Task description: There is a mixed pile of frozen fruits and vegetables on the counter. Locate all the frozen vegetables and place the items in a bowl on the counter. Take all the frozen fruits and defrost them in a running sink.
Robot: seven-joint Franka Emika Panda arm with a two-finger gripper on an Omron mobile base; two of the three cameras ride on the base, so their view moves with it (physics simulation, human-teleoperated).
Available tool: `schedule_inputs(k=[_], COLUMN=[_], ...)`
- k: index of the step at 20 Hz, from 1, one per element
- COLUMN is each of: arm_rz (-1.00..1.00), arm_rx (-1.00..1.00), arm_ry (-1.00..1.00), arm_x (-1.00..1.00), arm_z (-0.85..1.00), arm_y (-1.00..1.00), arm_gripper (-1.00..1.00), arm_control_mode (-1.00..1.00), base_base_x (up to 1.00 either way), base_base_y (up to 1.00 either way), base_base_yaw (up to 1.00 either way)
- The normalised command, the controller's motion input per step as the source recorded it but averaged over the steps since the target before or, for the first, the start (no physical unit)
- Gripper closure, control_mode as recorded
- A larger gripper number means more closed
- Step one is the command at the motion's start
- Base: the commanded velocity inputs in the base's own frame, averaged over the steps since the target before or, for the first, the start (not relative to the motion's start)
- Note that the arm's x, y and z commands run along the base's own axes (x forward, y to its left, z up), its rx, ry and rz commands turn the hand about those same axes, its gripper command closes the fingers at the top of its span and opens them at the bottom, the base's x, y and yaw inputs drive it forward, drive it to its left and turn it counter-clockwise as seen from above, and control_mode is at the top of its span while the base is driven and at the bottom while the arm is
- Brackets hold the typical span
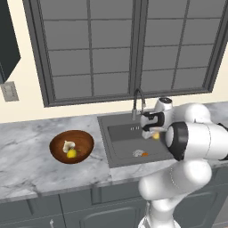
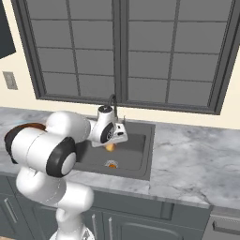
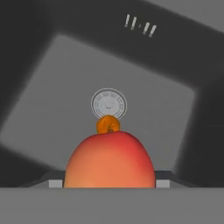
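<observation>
My gripper (image 1: 152,133) hangs over the dark grey sink (image 1: 116,141), shut on the orange-red, peach-like frozen fruit (image 1: 155,136). In the hand view this fruit (image 3: 109,159) bulges between the jaws and the fingertips show on either side. Below it the small orange ball (image 3: 107,125) lies on the sink floor (image 3: 57,100), touching the pale round drain (image 3: 108,103). From the right, the gripper (image 2: 111,140) and held fruit (image 2: 110,147) hover above the orange ball (image 2: 111,164). The brown wooden bowl (image 1: 57,141) stands on the marble counter (image 1: 26,156) left of the sink, holding the whitish lump (image 1: 68,144) and the yellow piece (image 1: 71,153).
The thin curved faucet (image 1: 138,101) rises at the sink's back edge, just behind the gripper. A large window (image 1: 129,44) spans the wall behind. Bare marble counter (image 2: 197,159) stretches to the right of the sink. A wall outlet (image 1: 9,91) sits at far left.
</observation>
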Motion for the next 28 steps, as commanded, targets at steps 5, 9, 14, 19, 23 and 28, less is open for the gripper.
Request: schedule_inputs(k=[5, 9, 14, 19, 23, 28], arm_rz=[0.00, 0.00, 0.00, 0.00, 0.00, 0.00], arm_rx=[0.02, 0.00, 0.00, 0.00, 0.00, 0.00], arm_ry=[0.00, 0.00, 0.00, 0.00, 0.00, 0.00], arm_x=[0.04, 0.08, 0.07, 0.10, 0.12, 0.08], arm_z=[-0.28, -0.25, -0.25, -0.26, -0.25, -0.32], arm_y=[-0.05, 0.00, 0.00, 0.00, 0.00, 0.00], arm_gripper=[1.00, 1.00, 1.00, 1.00, 1.00, 1.00], arm_control_mode=[-1.00, -1.00, -1.00, -1.00, -1.00, -1.00], base_base_x=[0.00, 0.00, 0.00, 0.00, 0.00, 0.00], base_base_y=[0.00, 0.00, 0.00, 0.00, 0.00, 0.00], base_base_yaw=[0.00, 0.00, 0.00, 0.00, 0.00, 0.00])
